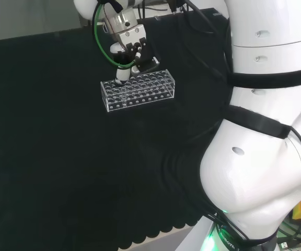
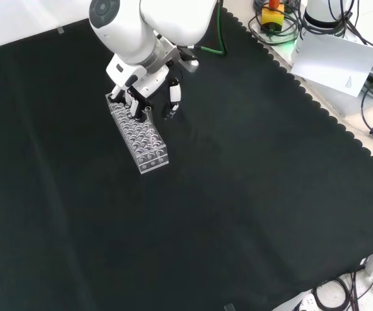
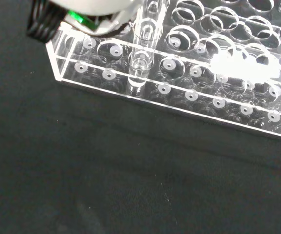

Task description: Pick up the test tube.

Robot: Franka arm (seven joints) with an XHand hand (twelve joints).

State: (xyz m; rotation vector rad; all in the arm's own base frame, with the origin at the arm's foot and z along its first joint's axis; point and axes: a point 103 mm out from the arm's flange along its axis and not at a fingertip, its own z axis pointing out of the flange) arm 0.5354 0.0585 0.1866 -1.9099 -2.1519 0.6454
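Note:
A clear test tube (image 3: 141,53) stands upright in a hole near one corner of the clear plastic rack (image 3: 213,105); its bottom sits low in the rack. The black and white hand (image 1: 125,49) hangs over the rack's (image 1: 138,90) left end in the head view, with its fingertips (image 1: 122,77) down at the tube's top. In the front view the hand (image 2: 140,83) is at the far end of the rack (image 2: 141,137), fingers curled onto the tube, and one finger (image 2: 172,102) is held out to the right. The tube's top runs out of the wrist view's upper edge, beside a blurred white part of the hand (image 3: 89,10).
Black cloth covers the bench around the rack. The arm's white links (image 1: 265,130) stand at the head view's right. The cloth's scalloped edge (image 2: 316,107), cables and a white sheet (image 2: 334,59) lie at the front view's upper right.

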